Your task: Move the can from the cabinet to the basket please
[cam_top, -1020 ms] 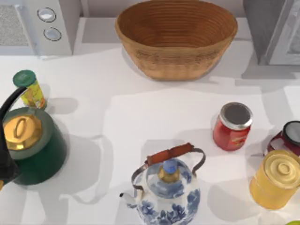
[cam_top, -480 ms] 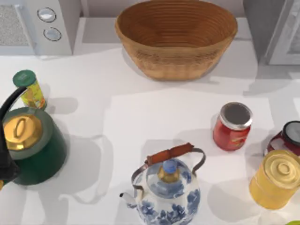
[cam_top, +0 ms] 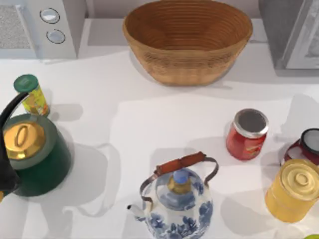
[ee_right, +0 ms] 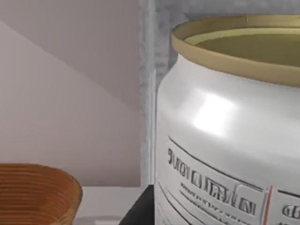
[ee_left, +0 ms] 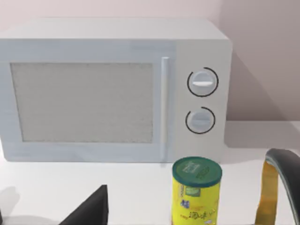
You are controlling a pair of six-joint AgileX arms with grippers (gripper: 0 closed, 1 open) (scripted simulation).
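Observation:
The can (ee_right: 225, 122), silver-white with fine lettering and a dull metal top, sits tilted and very close in the right wrist view. My right gripper (ee_right: 187, 213) is shut on it, with one dark finger (ee_right: 140, 211) against its side. The grey edge of the cabinet (ee_right: 149, 93) stands right behind the can. In the top view the cabinet (cam_top: 279, 30) is at the back right. The wicker basket (cam_top: 189, 67) stands at the back middle and holds nothing; its rim (ee_right: 33, 187) appears beyond the can. My left arm (cam_top: 6, 177) is parked at the left edge.
A white microwave (cam_top: 45, 25) stands back left. A yellow container with a green cap (cam_top: 31, 93) and a green kettle (cam_top: 35, 154) are on the left. A blue-and-white teapot (cam_top: 177, 199) is front middle. A red jar (cam_top: 247, 133) and a yellow canister (cam_top: 294, 190) are on the right.
The shadows on the right side of the table have shifted toward the right edge. Nothing standing on the table has moved, and the left arm has stayed put.

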